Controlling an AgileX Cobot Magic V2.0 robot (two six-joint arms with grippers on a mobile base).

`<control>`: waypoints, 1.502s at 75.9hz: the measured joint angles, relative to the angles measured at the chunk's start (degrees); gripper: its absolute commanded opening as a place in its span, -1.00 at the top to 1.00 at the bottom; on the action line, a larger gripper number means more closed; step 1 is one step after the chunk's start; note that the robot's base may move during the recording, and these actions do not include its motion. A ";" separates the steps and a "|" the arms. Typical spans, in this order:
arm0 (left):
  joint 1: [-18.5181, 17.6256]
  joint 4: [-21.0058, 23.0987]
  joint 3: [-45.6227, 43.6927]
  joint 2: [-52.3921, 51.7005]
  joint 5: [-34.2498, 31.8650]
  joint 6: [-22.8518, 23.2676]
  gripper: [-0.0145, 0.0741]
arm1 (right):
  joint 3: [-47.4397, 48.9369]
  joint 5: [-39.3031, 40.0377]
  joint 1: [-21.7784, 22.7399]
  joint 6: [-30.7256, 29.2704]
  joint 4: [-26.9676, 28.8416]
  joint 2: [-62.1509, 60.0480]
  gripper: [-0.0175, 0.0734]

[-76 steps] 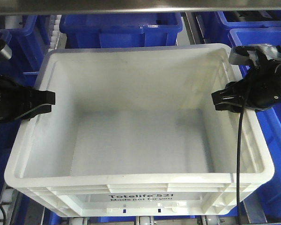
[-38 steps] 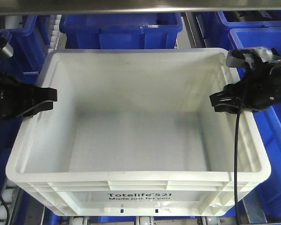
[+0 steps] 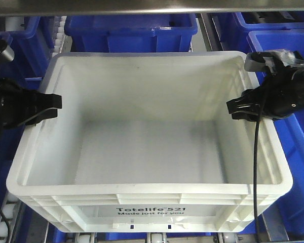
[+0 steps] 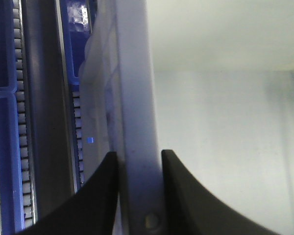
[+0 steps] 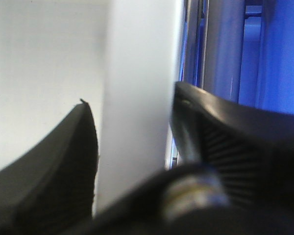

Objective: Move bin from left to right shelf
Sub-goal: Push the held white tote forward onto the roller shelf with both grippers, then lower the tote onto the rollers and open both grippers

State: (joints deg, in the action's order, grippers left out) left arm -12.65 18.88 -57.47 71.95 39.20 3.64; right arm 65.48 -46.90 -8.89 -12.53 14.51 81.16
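The bin (image 3: pixel 147 147), a large white crate with black "Totelife 521" print on its near side, fills the front view. My left gripper (image 3: pixel 51 107) is shut on its left rim. In the left wrist view both black fingers (image 4: pixel 104 196) press the rim (image 4: pixel 139 122) from either side. My right gripper (image 3: pixel 237 109) is shut on the right rim, which runs between its fingers (image 5: pixel 63 161) in the right wrist view. White rollers (image 3: pixel 4 215) of a steel-framed rack show under the bin. I cannot tell whether this rack is the right shelf.
A brushed steel crossbar (image 3: pixel 142 7) spans the top of the front view. Dark blue crates stand behind (image 3: pixel 131 30), to the right (image 3: pixel 294 152) and to the left (image 3: pixel 20 45) of the bin. A roller track (image 4: pixel 23 147) runs beside the bin's left wall.
Over the last second the bin has sunk slightly, looking a little smaller, with both grippers still clamped on its rims. In the last half second almost nothing has moved.
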 measured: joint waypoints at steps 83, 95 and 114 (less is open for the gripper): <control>-0.12 -0.23 -0.18 0.27 -4.81 -2.80 -0.37 | 0.55 3.00 0.00 0.44 -0.10 0.00 -0.63; -0.12 -1.36 -0.25 0.27 -5.59 -2.80 -0.37 | 0.55 3.67 0.00 0.44 -0.10 0.00 -0.63; -0.12 -1.73 -0.30 0.27 -6.07 -2.80 -0.37 | 0.55 3.61 0.00 0.44 -0.10 0.00 -0.63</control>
State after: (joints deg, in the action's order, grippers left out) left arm -12.77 17.15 -57.78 72.22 33.13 0.84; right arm 66.03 -43.29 -8.89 -12.09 14.42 81.16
